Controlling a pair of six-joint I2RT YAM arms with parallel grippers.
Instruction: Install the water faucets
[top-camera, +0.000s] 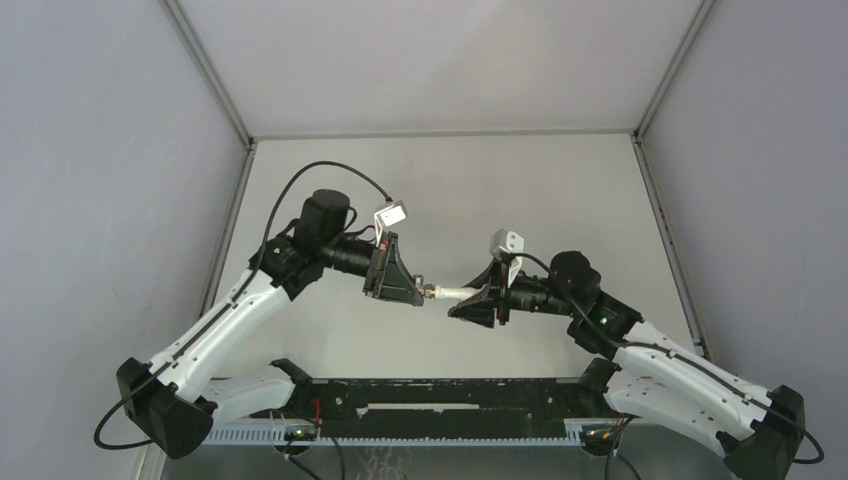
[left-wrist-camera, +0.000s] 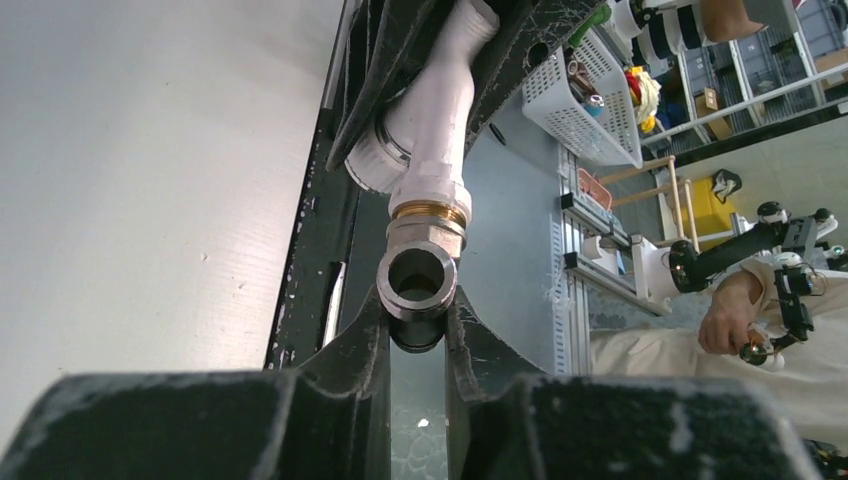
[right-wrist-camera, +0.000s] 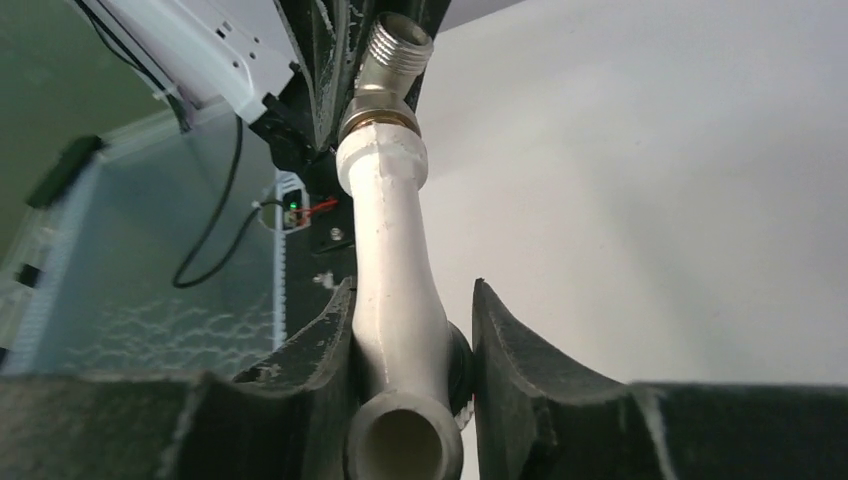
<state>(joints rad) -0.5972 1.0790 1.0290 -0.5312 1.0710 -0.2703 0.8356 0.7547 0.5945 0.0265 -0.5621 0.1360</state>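
Observation:
My left gripper (top-camera: 418, 291) is shut on the short grey metal fitting (top-camera: 432, 292) and holds it in the air above the table. In the left wrist view the fitting's open round end (left-wrist-camera: 417, 280) sits between my fingertips (left-wrist-camera: 365, 330). My right gripper (top-camera: 472, 300) is shut on the white plastic tap piece (top-camera: 456, 293), whose tube (right-wrist-camera: 392, 240) runs out between its jaws. The two parts meet end to end at a brass collar (left-wrist-camera: 430, 212). The fitting's threaded end (right-wrist-camera: 397, 45) shows at the top of the right wrist view.
The grey table (top-camera: 450, 190) lies below, walled by grey panels on three sides. A black rail (top-camera: 440, 405) runs along the near edge between the arm bases. Beyond the table, the left wrist view shows a white basket (left-wrist-camera: 585, 100) and a seated person (left-wrist-camera: 745, 320).

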